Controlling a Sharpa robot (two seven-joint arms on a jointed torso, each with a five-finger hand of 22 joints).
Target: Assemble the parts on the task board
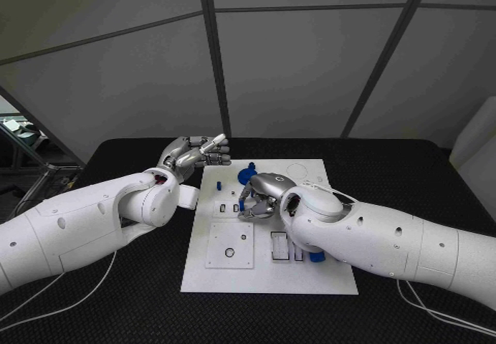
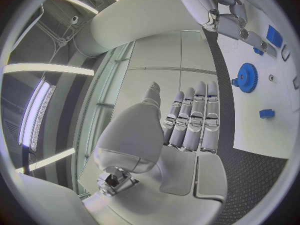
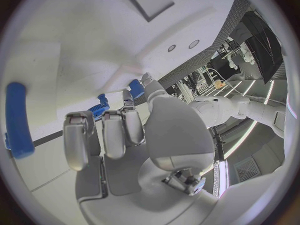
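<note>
The white task board lies in the middle of the black table. A blue gear stands on its far part, also seen as the gear and the gear. My right hand hovers low over the board just in front of the gear, fingers curled down, and pinches a small blue part between thumb and a fingertip. My left hand is raised off the board's far left corner, fingers straight, holding nothing. A long blue part lies on the board.
A small blue peg stands left of the gear. More blue parts lie by my right forearm, beside a row of slots. A square plate with a ring sits on the board's near left. Black table surrounds the board.
</note>
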